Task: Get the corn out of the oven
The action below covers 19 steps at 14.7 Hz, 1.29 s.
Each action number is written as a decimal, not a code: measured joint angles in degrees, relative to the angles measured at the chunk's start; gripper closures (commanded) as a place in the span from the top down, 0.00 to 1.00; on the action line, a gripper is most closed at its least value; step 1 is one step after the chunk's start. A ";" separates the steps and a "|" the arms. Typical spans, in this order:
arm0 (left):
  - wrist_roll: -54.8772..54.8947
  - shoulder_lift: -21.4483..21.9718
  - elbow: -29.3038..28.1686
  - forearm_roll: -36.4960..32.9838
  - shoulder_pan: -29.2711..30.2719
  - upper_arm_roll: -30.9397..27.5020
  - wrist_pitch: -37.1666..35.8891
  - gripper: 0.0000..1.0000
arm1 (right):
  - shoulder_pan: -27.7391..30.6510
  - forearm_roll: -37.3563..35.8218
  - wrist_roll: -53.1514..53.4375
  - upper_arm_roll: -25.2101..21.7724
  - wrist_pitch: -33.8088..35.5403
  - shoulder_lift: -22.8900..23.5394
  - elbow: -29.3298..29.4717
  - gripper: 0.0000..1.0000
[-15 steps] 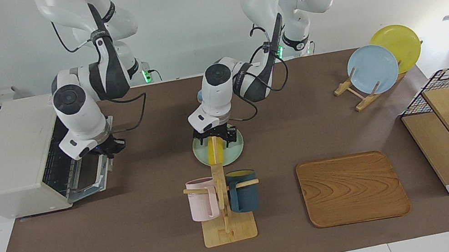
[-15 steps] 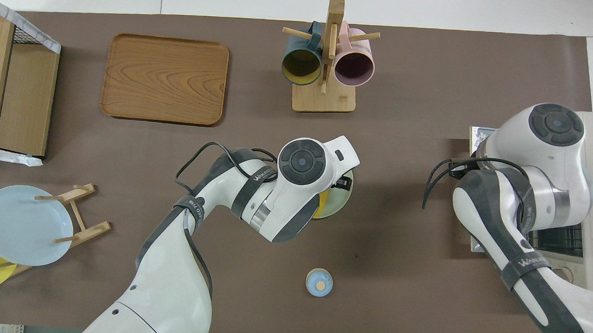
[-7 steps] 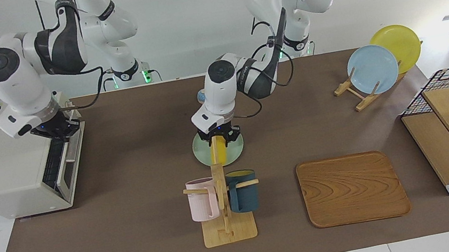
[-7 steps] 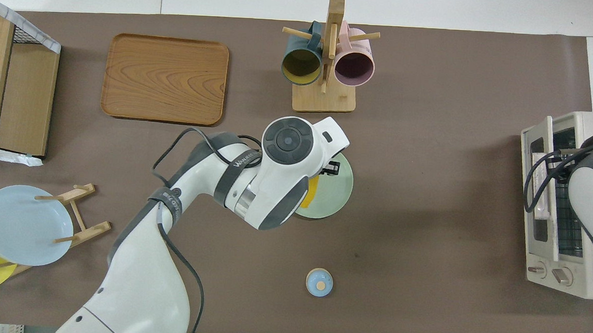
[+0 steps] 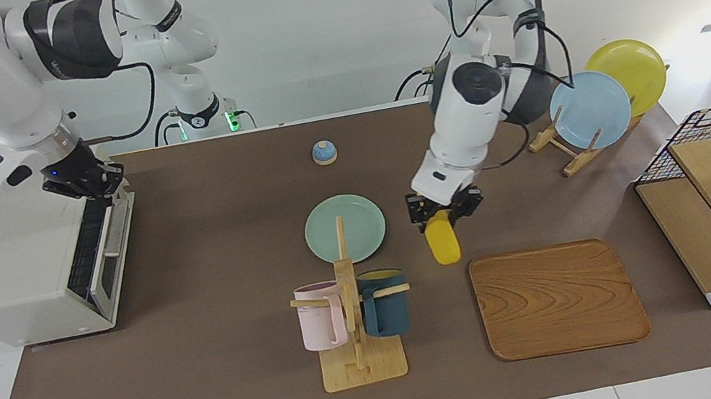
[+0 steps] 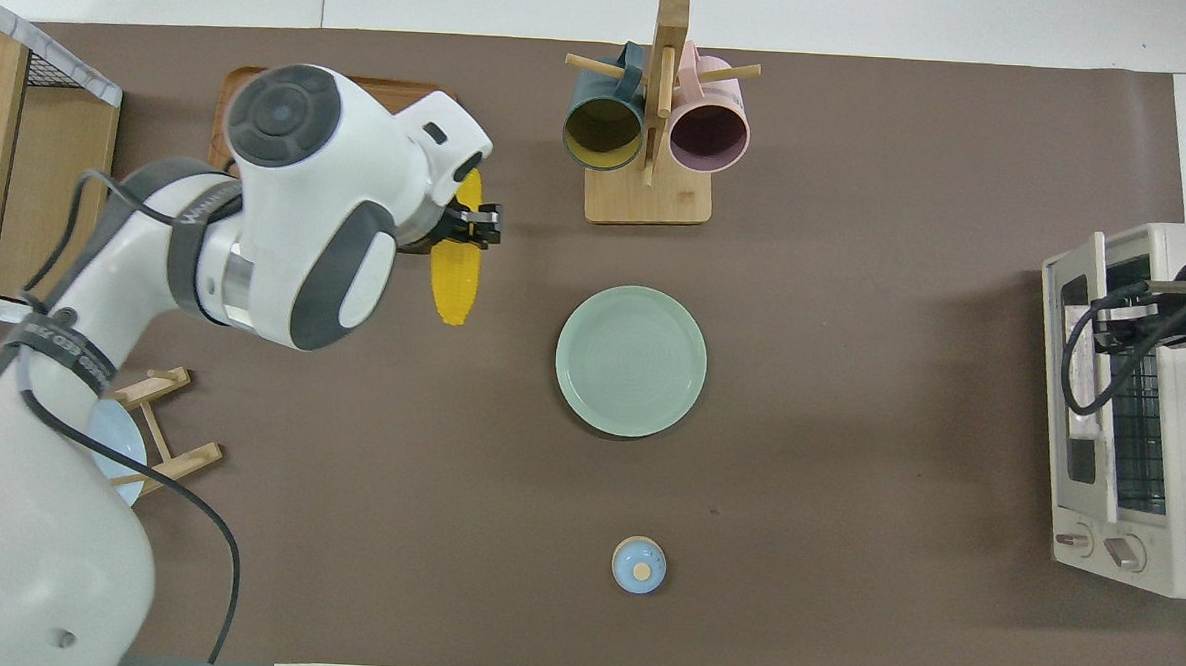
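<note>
Left claw carries the corn in the air; right claw sits at the oven.

The left claw [image 5: 444, 207] pinches the corn [image 5: 443, 242] near its middle, the cob held level over the bare brown surface [image 5: 224, 369] between the green plate [image 5: 359, 217] and the wooden tray [image 5: 558, 299], close to the tray's corner. The mug rack [image 5: 355, 331] with its pink and blue mugs stands beside. At the other end, the right claw [image 5: 88, 182] is at the top edge of the oven [image 5: 16, 266], whose door is up; I cannot tell how its fingers stand. A small blue bell [image 5: 324, 152] sits near the robots.
</note>
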State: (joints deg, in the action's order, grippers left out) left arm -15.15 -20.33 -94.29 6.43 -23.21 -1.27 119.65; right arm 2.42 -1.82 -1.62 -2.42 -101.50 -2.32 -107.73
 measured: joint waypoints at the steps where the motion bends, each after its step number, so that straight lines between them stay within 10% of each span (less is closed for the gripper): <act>1: 3.07 -0.46 0.13 0.00 3.25 0.02 0.00 0.00 | -0.03 0.55 0.56 -0.04 -4.17 -0.50 -3.77 0.01; 11: 9.96 -19.35 15.61 -0.03 13.97 0.45 6.10 0.00 | -0.36 -4.95 2.61 -0.23 -9.55 -0.80 -10.68 0.02; 12: 10.33 -19.69 15.50 -0.09 13.94 0.51 7.31 0.06 | 0.14 -6.03 2.14 -0.25 -9.16 -0.83 -10.67 0.03; 13: 11.02 -19.90 15.04 -0.18 13.82 0.67 8.68 0.99 | 1.03 -6.48 1.12 -0.29 -8.92 -0.91 -10.64 0.07; 19: 16.32 -18.55 17.56 -0.29 13.93 0.66 0.42 1.00 | 2.51 -6.53 -1.02 -0.15 -2.59 -1.81 -6.04 0.18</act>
State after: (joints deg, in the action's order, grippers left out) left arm 1.17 -38.88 -76.73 6.14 -9.28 -0.61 120.07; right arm 4.93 -8.35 -2.64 -2.57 -104.10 -4.13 -113.77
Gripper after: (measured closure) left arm 0.000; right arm 0.863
